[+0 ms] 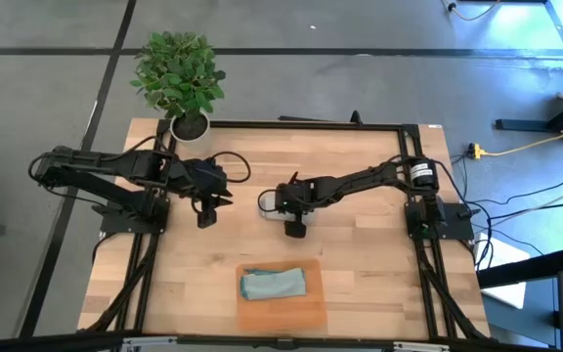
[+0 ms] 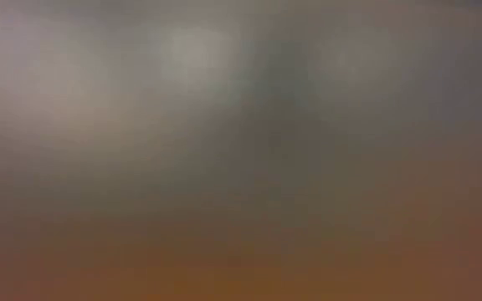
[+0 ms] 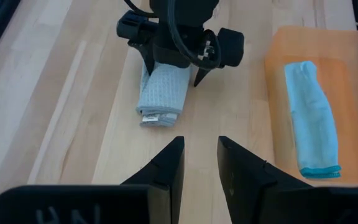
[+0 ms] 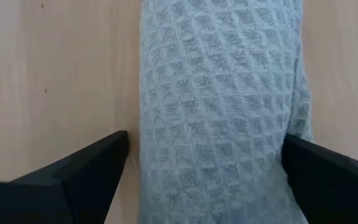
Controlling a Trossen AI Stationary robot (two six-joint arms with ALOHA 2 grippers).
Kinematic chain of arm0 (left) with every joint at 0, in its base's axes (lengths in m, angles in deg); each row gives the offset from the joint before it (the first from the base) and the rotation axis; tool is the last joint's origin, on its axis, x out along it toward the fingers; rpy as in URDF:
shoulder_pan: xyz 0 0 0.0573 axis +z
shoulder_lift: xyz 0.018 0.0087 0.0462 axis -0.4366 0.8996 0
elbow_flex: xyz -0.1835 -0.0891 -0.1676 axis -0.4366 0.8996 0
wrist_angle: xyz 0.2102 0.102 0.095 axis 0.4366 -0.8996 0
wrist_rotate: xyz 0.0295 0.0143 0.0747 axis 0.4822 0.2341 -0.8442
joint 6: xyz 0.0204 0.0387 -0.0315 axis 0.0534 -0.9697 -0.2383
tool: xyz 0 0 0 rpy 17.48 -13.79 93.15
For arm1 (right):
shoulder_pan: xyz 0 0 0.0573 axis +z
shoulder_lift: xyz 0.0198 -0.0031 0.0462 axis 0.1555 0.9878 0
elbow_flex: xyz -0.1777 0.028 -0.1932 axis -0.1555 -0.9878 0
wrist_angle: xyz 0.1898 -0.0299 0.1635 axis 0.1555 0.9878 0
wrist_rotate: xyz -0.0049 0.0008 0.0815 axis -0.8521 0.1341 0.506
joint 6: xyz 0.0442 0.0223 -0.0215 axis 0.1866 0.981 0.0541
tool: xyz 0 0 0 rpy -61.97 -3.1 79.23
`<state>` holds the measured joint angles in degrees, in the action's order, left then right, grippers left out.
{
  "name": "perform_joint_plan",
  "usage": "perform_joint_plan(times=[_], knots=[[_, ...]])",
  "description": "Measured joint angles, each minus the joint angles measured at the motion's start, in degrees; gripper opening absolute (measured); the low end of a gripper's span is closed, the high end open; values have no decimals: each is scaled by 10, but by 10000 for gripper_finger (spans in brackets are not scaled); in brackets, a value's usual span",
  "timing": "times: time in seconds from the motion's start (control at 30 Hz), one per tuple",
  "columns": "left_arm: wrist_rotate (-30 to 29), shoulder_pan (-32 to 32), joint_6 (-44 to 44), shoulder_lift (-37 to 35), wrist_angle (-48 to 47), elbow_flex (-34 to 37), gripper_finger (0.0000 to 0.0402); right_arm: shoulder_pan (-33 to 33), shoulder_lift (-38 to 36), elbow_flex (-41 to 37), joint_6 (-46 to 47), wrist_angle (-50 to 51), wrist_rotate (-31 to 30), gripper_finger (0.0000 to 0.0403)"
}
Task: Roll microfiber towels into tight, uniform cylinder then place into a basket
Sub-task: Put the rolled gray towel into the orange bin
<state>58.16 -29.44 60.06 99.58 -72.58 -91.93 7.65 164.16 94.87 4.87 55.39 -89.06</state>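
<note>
Right wrist view: grey towel (image 4: 219,112) between open right gripper (image 4: 205,171) fingers

Bare table (image 1: 379,254) around basket (image 1: 281,311); plant pot (image 1: 190,125) crowds 1 far corner.

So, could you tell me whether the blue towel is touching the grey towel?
Apart. The left wrist view shows the blue towel in the basket, bare table between it and the grey towel.

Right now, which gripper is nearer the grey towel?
Right. The right gripper straddles the grey towel, fingers open on either side; the left gripper sits back from it, empty.
</note>
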Motion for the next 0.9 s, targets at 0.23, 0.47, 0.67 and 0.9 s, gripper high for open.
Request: perform_joint_plan(times=[0.23,0.47,0.67,0.9], knots=[[0,0,0,0,0,0,85,-4,11,2,-1,0,2,399],[0,0,0,0,0,0,85,-4,10,2,-16,9,0,399],[0,0,0,0,0,0,85,-9,11,1,-17,7,17,399],[0,0,0,0,0,0,85,-9,13,1,-15,5,5,399]])
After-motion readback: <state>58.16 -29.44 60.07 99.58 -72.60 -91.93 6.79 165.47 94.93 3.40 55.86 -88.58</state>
